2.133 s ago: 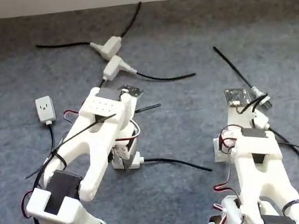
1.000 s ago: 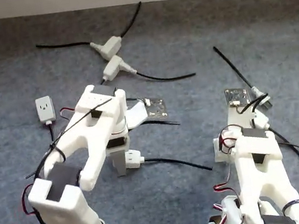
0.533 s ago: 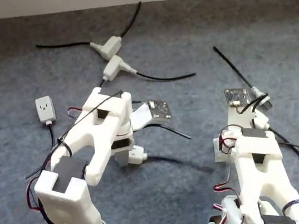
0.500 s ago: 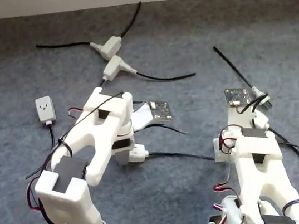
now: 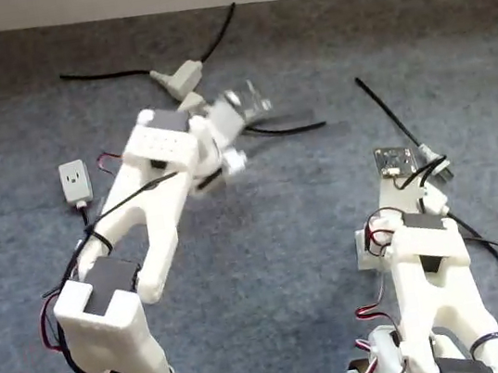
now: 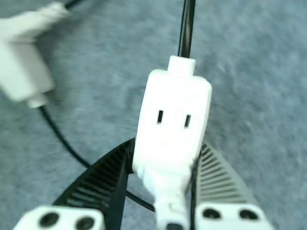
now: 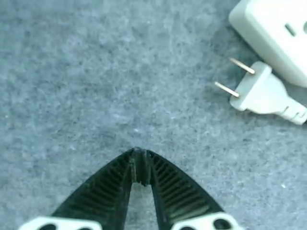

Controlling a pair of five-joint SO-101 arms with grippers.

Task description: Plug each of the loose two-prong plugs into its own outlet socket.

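Note:
My left gripper (image 6: 160, 191) is shut on a narrow white plug (image 6: 168, 201). It joins a white socket body (image 6: 172, 120) with two slots on its face and a black cord leading away. I cannot tell whether the two are one piece. In the high view the left arm (image 5: 154, 210) stretches to the far side, its gripper (image 5: 226, 157) held above the carpet near a white socket (image 5: 178, 77). My right gripper (image 7: 139, 167) is shut on nothing, just above the carpet. A loose two-prong plug (image 7: 261, 91) lies ahead of it beside another socket (image 7: 276, 31).
A white outlet (image 5: 74, 179) with a black cord lies at the left. Another white piece (image 6: 24, 72) on a cord lies near the held one. Black cords (image 5: 388, 114) trail over the grey carpet (image 5: 280, 266). The right arm (image 5: 423, 254) stands at the front right.
The left arm picked the white plug off the carpet at the front middle and swung it up and away toward the far sockets. The right arm has not moved.

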